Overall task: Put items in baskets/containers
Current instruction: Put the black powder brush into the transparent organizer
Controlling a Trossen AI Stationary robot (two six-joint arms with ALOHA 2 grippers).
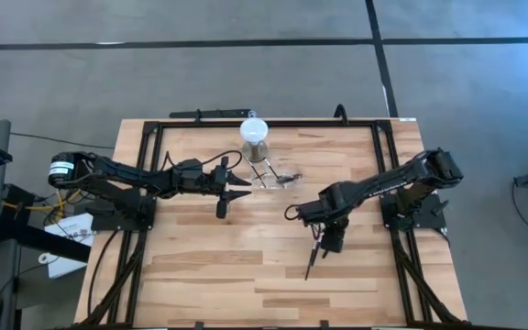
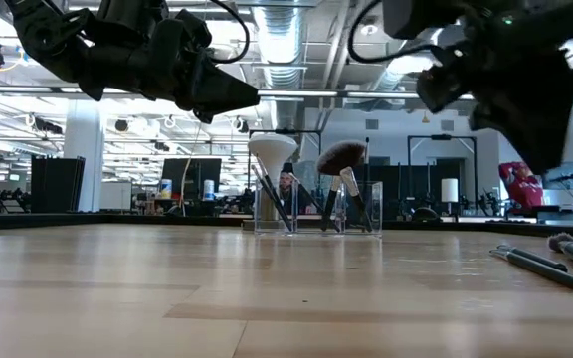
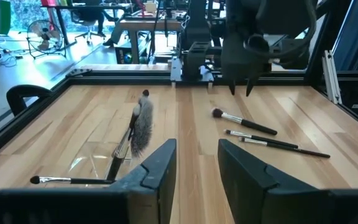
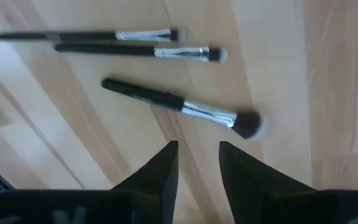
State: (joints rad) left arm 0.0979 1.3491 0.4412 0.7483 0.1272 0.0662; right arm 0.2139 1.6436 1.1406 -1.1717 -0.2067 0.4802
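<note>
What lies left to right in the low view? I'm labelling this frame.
Left gripper → white-headed brush → clear container with a brown-headed brush → right gripper → loose brushes.

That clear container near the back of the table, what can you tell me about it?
The container is small, see-through and nearly colourless, apparently plastic, with straight walls and an open top. It stands upright on the wooden table near the far edge, between the two arms. Several brushes lean inside it, heads up: one with a white fluffy head, one with a brown one. Neither end effector touches it; the left end effector hangs nearest.
</note>
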